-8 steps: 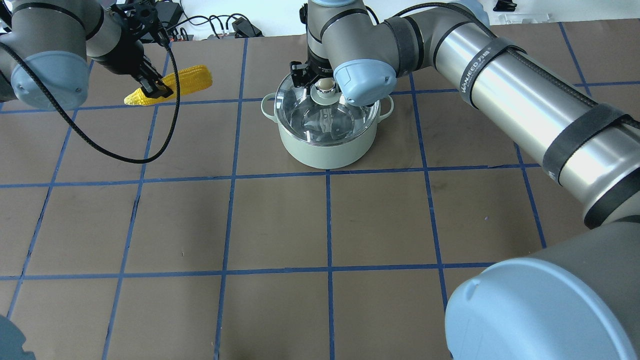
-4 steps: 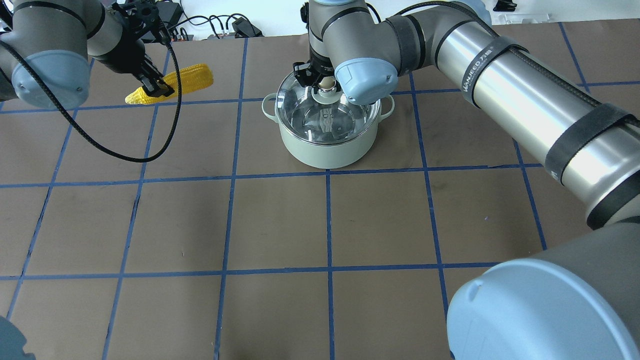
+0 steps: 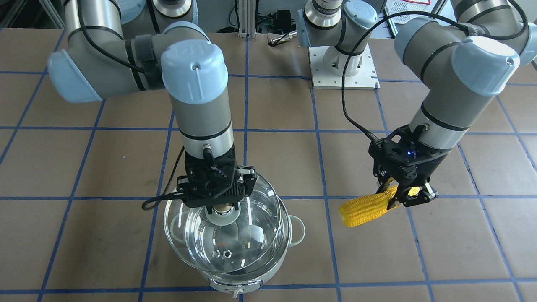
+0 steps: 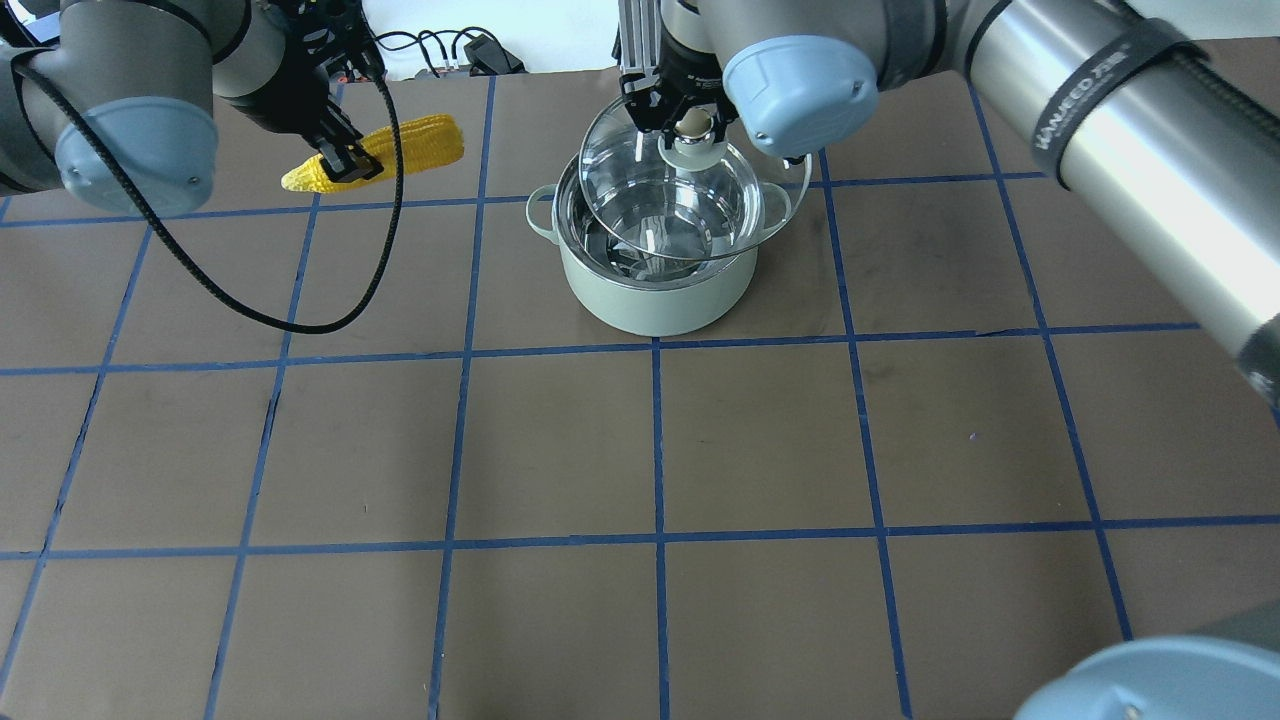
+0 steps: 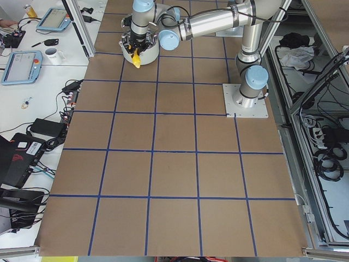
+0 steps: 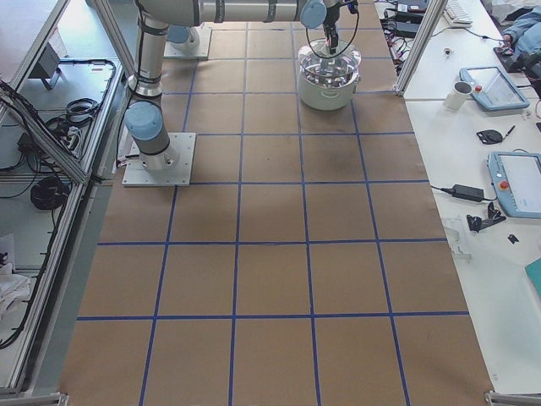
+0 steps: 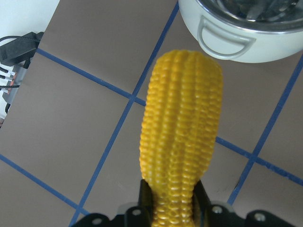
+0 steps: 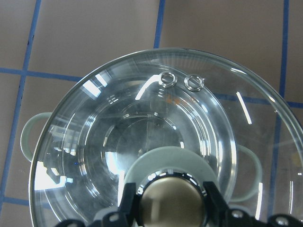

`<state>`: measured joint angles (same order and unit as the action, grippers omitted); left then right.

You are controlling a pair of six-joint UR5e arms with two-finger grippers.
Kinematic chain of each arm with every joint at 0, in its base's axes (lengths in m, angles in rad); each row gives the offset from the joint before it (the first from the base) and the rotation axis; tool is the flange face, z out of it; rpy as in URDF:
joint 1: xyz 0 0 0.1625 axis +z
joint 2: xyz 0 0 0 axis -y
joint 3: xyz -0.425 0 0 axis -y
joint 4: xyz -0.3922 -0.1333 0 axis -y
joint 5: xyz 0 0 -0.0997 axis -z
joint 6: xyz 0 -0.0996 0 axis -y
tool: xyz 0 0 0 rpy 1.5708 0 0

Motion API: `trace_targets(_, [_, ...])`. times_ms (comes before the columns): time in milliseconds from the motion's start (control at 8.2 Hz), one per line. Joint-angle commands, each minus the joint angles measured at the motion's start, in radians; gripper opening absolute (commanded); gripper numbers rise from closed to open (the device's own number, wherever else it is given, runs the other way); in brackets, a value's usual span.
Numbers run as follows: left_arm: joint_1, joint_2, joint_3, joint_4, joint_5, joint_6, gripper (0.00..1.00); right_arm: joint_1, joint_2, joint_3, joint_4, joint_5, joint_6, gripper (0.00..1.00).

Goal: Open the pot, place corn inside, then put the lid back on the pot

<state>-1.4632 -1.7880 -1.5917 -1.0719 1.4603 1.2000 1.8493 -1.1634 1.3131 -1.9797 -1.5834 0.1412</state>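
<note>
The left gripper [image 7: 173, 201] is clamping the corn [image 7: 182, 127] near its tip, with the long axis aiming blunt-end at the pot [image 4: 650, 300]. The right wrist view is revealing the right gripper [image 8: 171, 198] squeezing the knob [image 8: 171, 210] of the lid [image 8: 142, 109].

One pot [image 4: 650, 300], one lid [image 4: 680, 200], and one corn [image 4: 425, 143].

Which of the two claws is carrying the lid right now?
The right claw: it holds the lid by its top, tilted above the pot. The left claw grips the corn instead.
</note>
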Motion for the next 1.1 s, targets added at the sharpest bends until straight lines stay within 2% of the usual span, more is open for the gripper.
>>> trace_targets(0, [-0.119,0.007,0.001,0.064,0.025,-0.107,0.0,-0.099,-0.143,0.015,0.224,0.025,-0.151,0.36])
trace_targets(122, [-0.143,0.001,-0.002,0.114,0.023,-0.117,0.0,-0.146,-0.183,0.017,0.304,0.023,-0.197,0.34])
trace_targets(244, [-0.163,-0.007,-0.002,0.133,0.011,-0.138,0.0,-0.191,-0.224,0.037,0.344,0.014,-0.289,0.35])
trace_targets(488, [-0.259,-0.043,-0.002,0.212,0.009,-0.14,0.0,-0.226,-0.31,0.096,0.396,0.01,-0.322,0.35])
trace_targets(854, [-0.371,-0.177,0.004,0.377,-0.004,-0.139,0.0,-0.231,-0.323,0.097,0.42,0.013,-0.313,0.35])
trace_targets(976, [-0.381,-0.192,0.006,0.388,-0.035,-0.126,0.0,-0.231,-0.323,0.097,0.42,0.011,-0.313,0.35])
